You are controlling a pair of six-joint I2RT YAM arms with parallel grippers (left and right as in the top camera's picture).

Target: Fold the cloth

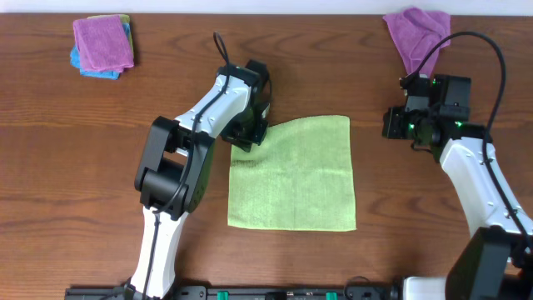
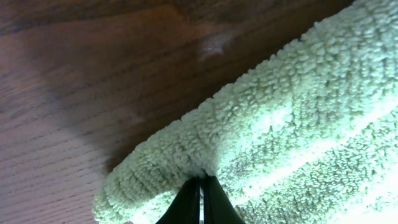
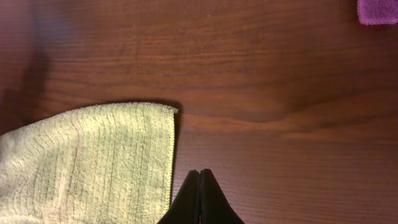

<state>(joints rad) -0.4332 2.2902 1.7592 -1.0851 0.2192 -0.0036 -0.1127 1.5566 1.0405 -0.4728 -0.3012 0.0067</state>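
Observation:
The lime-green cloth (image 1: pixel 296 175) lies mostly flat on the wooden table, and its far left corner is lifted and curled over. My left gripper (image 1: pixel 248 137) is at that corner. In the left wrist view the gripper (image 2: pixel 201 178) is shut on the fluffy rolled edge of the cloth (image 2: pixel 298 112). My right gripper (image 1: pixel 389 125) hangs just right of the cloth's far right corner. In the right wrist view it (image 3: pixel 200 171) is shut with nothing in it, over bare wood beside the cloth (image 3: pixel 93 162).
A purple cloth (image 1: pixel 416 33) lies at the far right edge of the table, and its corner shows in the right wrist view (image 3: pixel 377 11). A pile of purple and blue cloths (image 1: pixel 102 46) sits at the far left. The right arm's cable loops above that arm.

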